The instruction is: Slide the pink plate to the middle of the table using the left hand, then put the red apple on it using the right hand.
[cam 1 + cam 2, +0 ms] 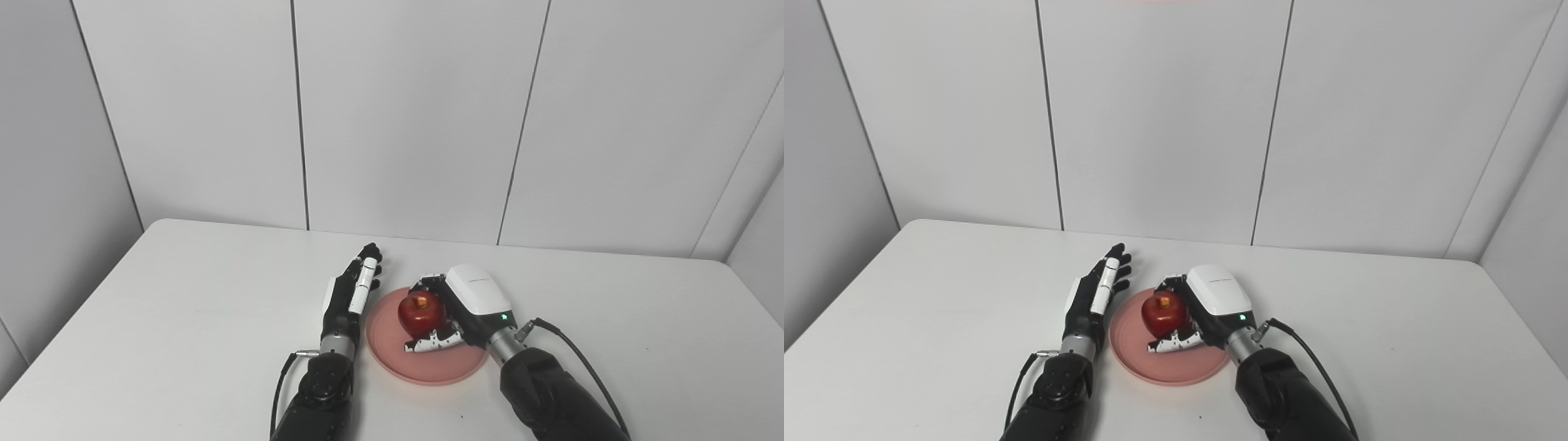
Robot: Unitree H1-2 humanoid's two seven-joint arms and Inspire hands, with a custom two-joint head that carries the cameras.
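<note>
The pink plate [392, 343] lies near the middle of the white table, close to the front. A red apple [421, 313] with an orange stem end sits over the plate, and my right hand [456, 309] is shut on it from the right, thumb curled under its front. My left hand [352, 291] stands edge-up just left of the plate's rim, fingers straight and apart, holding nothing. Whether the apple rests on the plate or hovers slightly above it I cannot tell.
The white table [184, 318] runs to a straight back edge against grey wall panels [404, 122]. A black cable [582, 361] loops off my right wrist. Bare tabletop lies to the left and right of both arms.
</note>
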